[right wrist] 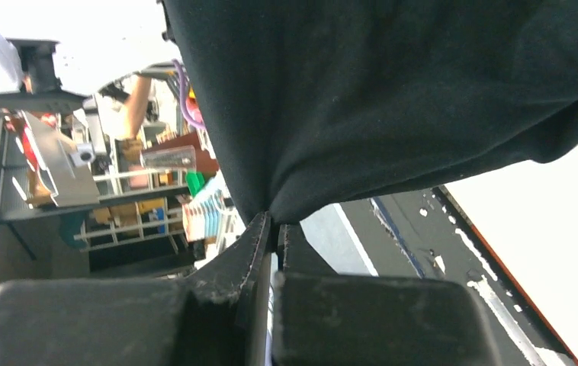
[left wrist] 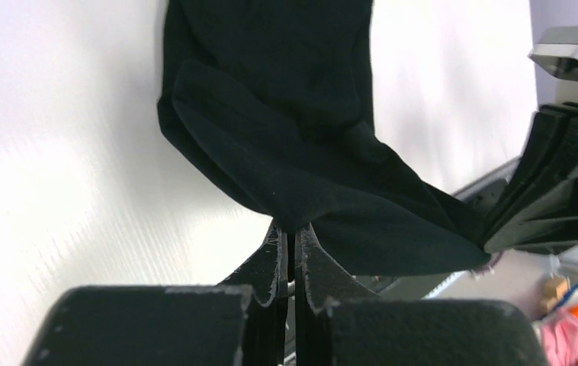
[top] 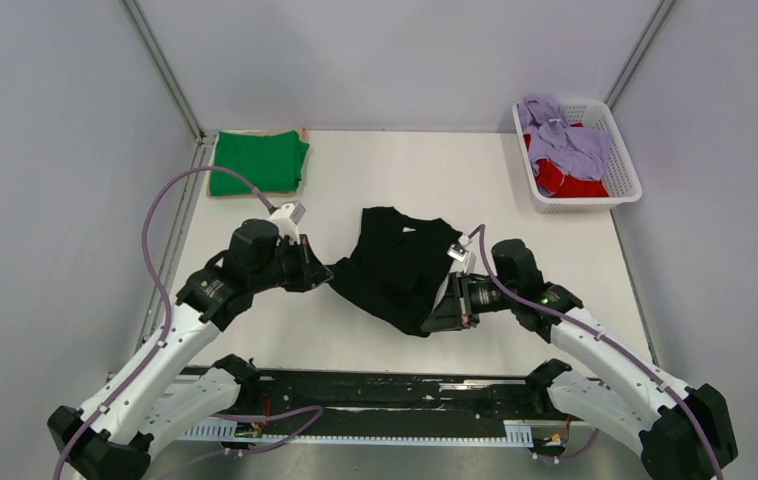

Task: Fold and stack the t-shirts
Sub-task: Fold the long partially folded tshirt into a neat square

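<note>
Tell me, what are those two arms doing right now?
Left gripper shut on black t-shirt; right gripper shut on it too. Near edge stretched between them. Green t-shirt folded, far left. Nothing in the way.

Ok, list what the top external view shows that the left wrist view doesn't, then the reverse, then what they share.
Only the top external view: the folded bright green fabric t-shirt at far left, and the white plastic lattice basket at far right holding lavender cloth and red cloth.
Only the left wrist view: the left gripper up close, its jaws pinched shut on a fold.
Both: the black fabric t-shirt, with the right gripper clamped on its other edge.
</note>
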Motion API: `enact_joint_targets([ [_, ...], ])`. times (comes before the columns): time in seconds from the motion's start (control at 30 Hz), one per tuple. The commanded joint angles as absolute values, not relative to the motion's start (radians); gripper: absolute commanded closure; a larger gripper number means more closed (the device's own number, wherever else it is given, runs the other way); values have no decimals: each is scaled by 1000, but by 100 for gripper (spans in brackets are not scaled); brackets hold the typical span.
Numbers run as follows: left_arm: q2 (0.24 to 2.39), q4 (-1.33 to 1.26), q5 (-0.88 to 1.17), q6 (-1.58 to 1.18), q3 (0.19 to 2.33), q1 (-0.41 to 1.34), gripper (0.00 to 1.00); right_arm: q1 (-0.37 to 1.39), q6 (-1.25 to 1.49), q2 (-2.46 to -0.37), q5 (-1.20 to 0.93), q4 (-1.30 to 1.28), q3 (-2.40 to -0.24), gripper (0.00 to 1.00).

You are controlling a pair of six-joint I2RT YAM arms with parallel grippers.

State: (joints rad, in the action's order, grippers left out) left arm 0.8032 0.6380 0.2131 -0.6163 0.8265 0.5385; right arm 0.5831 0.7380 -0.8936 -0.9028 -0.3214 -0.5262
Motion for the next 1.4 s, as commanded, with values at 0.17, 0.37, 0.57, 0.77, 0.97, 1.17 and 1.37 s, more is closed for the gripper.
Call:
enact_joint_targets([
  [0.17,1000,361,10,-625,930,530,100,333,753,-935,-1034,-286,-607,100],
  [0.37,1213,271,52,-611,1023,478,100,192,703,-1008,-1061,-280,-668,100],
  [0.57,1392,245,82,-594,1121,440,100,104,671,-1132,-1075,-247,-731,100],
  [0.77,1530,233,97,-585,1201,403,100,53,676,-1269,-1096,-142,-767,100],
  [0.97,1678,219,132,-594,1281,370,100,11,726,-1406,-1094,8,-791,100],
  [1.17,1816,199,205,-606,1358,343,100,-7,742,-1562,-1078,102,-828,100],
  [1.37,1941,236,183,-600,1447,341,95,-42,739,-1696,-1026,126,-878,97],
])
